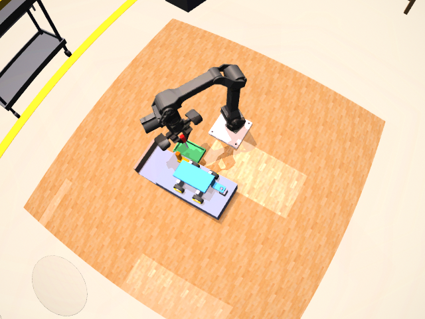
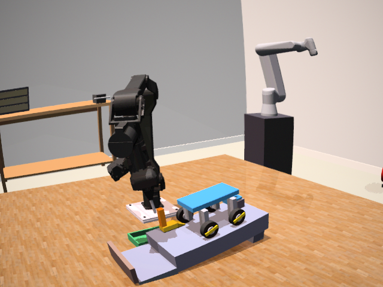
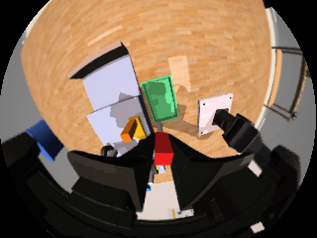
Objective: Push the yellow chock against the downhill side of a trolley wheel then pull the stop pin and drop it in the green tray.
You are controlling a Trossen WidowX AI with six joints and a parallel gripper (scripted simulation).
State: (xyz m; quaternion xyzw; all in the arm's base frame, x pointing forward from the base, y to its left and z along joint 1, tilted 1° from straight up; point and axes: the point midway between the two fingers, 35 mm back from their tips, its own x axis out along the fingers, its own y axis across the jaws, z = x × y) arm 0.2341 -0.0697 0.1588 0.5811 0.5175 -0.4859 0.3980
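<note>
My gripper [image 1: 183, 135] [image 3: 160, 137] is shut on the red-headed stop pin [image 1: 182, 138] [image 2: 153, 206] [image 3: 163, 155]. The pin's grey shaft points down, clear of the ramp, and the pin hangs above the green tray [image 1: 193, 154] [image 2: 139, 238] [image 3: 160, 99]. The blue trolley [image 1: 194, 175] [image 2: 208, 196] stands on the ramp [image 1: 151, 168] [image 2: 179, 244] [image 3: 111, 81], its hitch at the uphill end without a pin. The yellow chock [image 2: 170, 226] [image 3: 140, 127] has its orange handle upright. Its tip is at the downhill side of the tray-side lower wheel and seems to touch it.
The tray lies on the floor close beside the ramp's lower half. A dark-faced end board [image 1: 145, 157] [image 2: 122, 262] [image 3: 101, 59] stands across the ramp's low end. The arm's white base plate [image 1: 223, 135] [image 2: 139, 214] [image 3: 207, 116] is beyond the tray.
</note>
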